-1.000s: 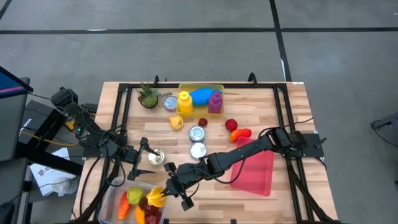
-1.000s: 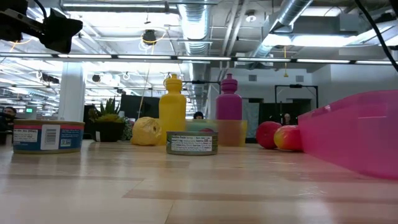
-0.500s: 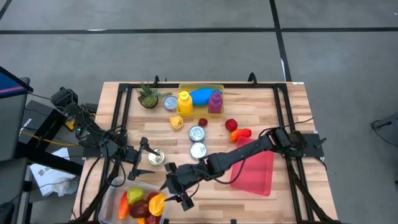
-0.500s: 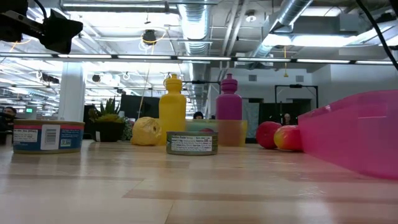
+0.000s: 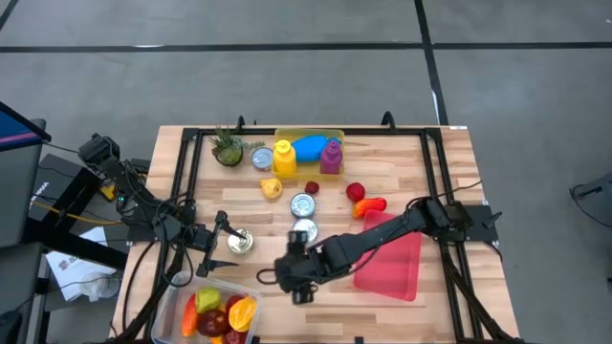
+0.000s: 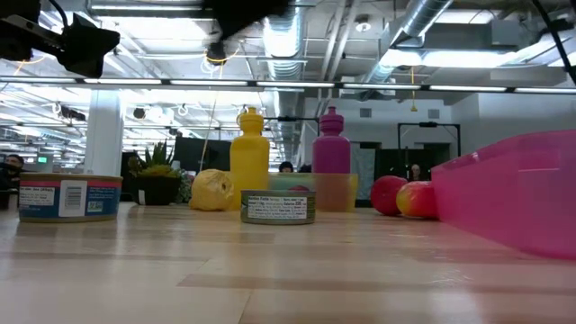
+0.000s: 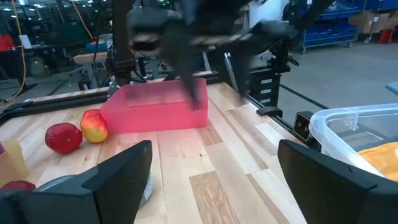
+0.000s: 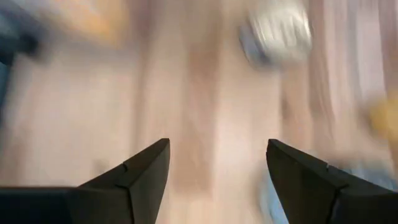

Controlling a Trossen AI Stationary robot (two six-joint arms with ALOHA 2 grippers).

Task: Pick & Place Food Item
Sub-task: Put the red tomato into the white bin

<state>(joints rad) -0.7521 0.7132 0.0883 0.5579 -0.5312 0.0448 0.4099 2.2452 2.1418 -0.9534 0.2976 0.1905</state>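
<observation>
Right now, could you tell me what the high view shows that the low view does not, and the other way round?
Only the high view shows both arms in full: the left hand open by a can, the right hand open and empty over bare wood, plus the clear container of toy food at the near left corner. Only the low view shows the room's ceiling pipes behind the table. Both share the yellow bottle, the purple bottle, the pink bin and the potted plant.

Both pincers (image 7: 208, 180) (image 8: 217, 171) agape, empty
</observation>
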